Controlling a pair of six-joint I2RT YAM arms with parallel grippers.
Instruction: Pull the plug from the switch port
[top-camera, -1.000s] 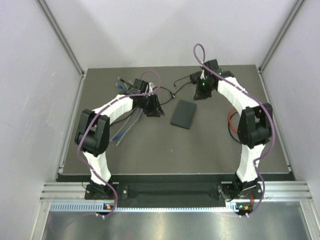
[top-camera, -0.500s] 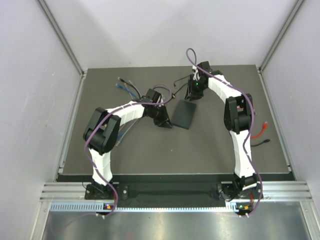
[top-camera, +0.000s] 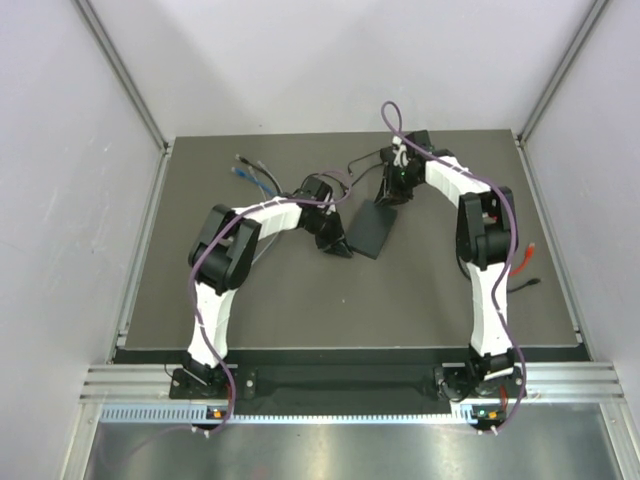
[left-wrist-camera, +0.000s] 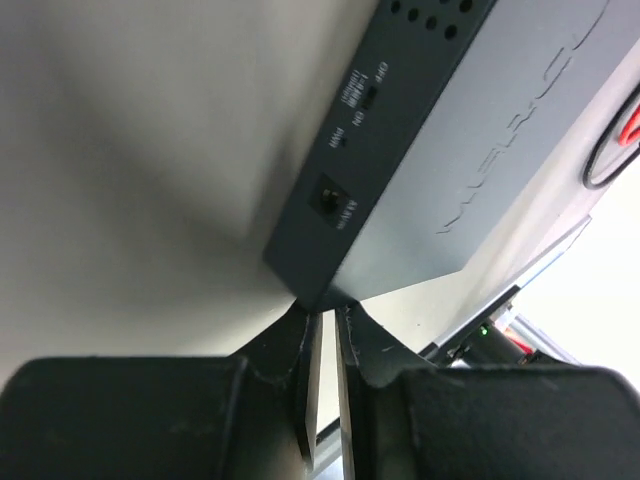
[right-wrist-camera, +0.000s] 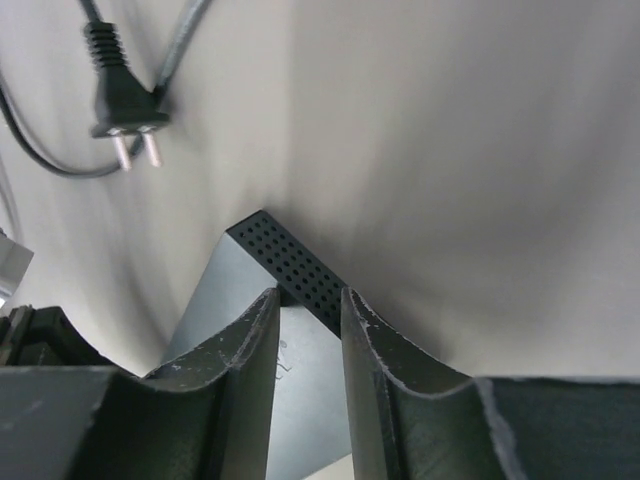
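Quick count first: one switch, flat and dark grey, lying around the middle of the worktop, slightly toward the far side. Two arms, two tools, both down at that switch from opposite ends. One loose bundle of blue-grey cables off at the far left, well apart from the switch, too tangled to count strand by strand. One red cable and one black cable over by the right edge. One two-pin mains plug on a thin black cord, lying loose on the worktop beyond the switch, pins bare. Then the left tool: pretty much closed, just a thin slit between the fingers, nothing pinched in there, tips right at the near left corner of the switch, touching or a hair off, hard to say which. And the right tool: partly open, fingers straddling the far end of the switch with the perforated side face in the gap; can't tell if the pads actually press on the casing or only hover over it.
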